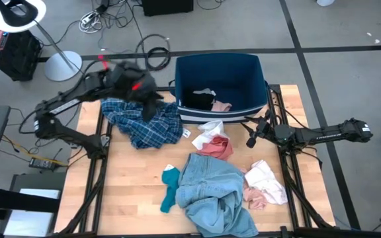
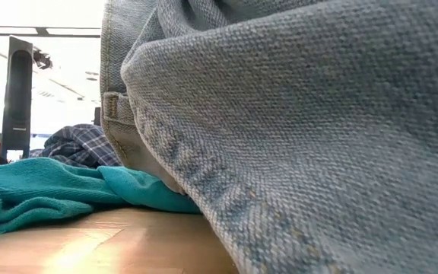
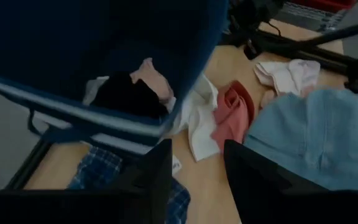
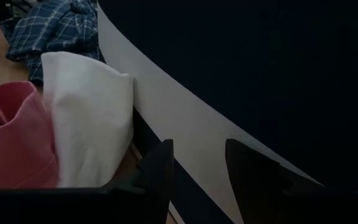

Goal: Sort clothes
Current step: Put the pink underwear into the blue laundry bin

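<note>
Left gripper (image 1: 152, 104) hangs open and empty over the plaid shirt (image 1: 141, 122), upper left. Right gripper (image 1: 251, 140), parted, holds nothing beside the bin (image 1: 256, 69). Denim (image 2: 295, 122) blocks the low view.

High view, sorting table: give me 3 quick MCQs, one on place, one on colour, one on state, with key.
1. Where does the plaid shirt lie?
A. on the table, left of the bin
B. inside the bin
C. on the floor

2. What colour is the sock beside the denim piece?
A. yellow
B. teal
C. black

3. How do the left gripper's fingers stand?
A. shut on the shirt
B. shut on nothing
C. open, holding nothing

Key: 1 A, the shirt is spread on the wood beside the blue bin. 2 B, teal against the light-blue denim. 3 C, the left wrist view shows a clear gap between the fingers.
</note>
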Controlling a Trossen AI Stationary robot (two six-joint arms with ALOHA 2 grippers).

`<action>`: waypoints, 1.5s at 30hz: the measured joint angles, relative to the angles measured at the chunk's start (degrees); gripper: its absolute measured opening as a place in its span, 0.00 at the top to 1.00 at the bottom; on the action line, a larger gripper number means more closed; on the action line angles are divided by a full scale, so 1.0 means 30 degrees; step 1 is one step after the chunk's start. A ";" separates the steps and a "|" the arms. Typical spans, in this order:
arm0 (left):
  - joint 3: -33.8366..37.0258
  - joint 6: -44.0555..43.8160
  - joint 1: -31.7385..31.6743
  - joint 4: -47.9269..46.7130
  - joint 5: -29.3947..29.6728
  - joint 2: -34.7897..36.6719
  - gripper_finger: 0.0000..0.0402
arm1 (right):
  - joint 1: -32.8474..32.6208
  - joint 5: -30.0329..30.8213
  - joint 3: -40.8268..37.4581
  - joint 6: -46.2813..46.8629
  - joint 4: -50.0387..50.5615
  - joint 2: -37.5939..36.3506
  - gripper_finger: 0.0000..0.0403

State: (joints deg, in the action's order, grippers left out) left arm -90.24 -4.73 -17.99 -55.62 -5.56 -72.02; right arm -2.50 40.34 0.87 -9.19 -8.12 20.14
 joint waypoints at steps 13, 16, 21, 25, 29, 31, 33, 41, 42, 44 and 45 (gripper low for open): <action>1.1456 -0.1014 0.1382 0.5047 0.0179 0.8333 0.62 | 0.0000 0.0003 0.0000 0.0000 0.0007 0.0000 0.63; 1.3382 -0.0955 0.1382 0.6592 0.0210 0.9759 0.62 | 0.0000 0.0003 0.0000 0.0000 0.0007 -0.0007 0.63; 1.5178 0.0029 0.1382 0.7334 0.0414 1.1241 0.62 | 0.0003 0.0001 -0.0002 0.0000 0.0007 -0.0003 0.63; 1.5831 0.0049 0.1382 0.7303 0.0414 1.1553 0.62 | 0.0001 0.0000 -0.0003 0.0000 0.0007 -0.0001 0.63; 1.6202 0.0014 0.1382 0.7400 0.0407 1.1528 0.62 | 0.0007 0.0001 -0.0004 0.0000 0.0007 -0.0003 0.63; 1.6204 0.0006 0.1382 0.7480 0.0407 1.1514 0.62 | 0.0000 0.0000 0.0004 0.0000 0.0007 0.0000 0.63; 1.6204 0.0006 0.1382 0.7483 0.0400 1.1524 0.62 | 0.0002 0.0004 0.0004 0.0000 0.0007 -0.0002 0.63; 1.6204 -0.0002 0.1382 0.7469 0.0392 1.1517 0.62 | 0.0000 0.0004 0.0004 0.0000 0.0007 -0.0007 0.63; 1.6204 -0.0002 0.1382 0.7458 0.0389 1.1517 0.62 | 0.0007 0.0000 0.0004 0.0000 0.0007 -0.0003 0.63; 1.6204 -0.0002 0.1382 0.7326 0.0378 1.1517 0.62 | 0.0005 0.0000 -0.0004 0.0000 0.0007 -0.0007 0.63; 1.6206 -0.0002 0.1382 0.7211 0.0370 1.1517 0.62 | 0.0007 0.0000 0.0002 0.0000 0.0006 -0.0006 0.63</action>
State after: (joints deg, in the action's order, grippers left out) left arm -41.62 -4.73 -13.85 -33.98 -4.45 -37.47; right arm -2.48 40.34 0.88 -9.19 -8.10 20.12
